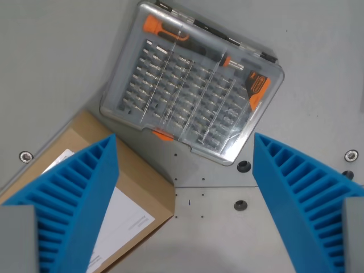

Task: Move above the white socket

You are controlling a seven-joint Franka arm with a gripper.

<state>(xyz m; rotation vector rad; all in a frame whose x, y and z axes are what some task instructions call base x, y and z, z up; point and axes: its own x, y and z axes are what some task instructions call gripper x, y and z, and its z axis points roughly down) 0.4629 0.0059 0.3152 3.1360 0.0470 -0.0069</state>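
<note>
No white socket shows in the wrist view. My gripper is open and empty, its two blue ribbed fingers at the lower left and lower right of the picture. Between and beyond them lies a clear plastic screwdriver bit case with an orange-and-black driver handle and rows of bits, tilted on the grey metal table.
A brown cardboard box with a white label lies at the lower left, partly behind the left finger. Bolt holes and screws dot the table surface.
</note>
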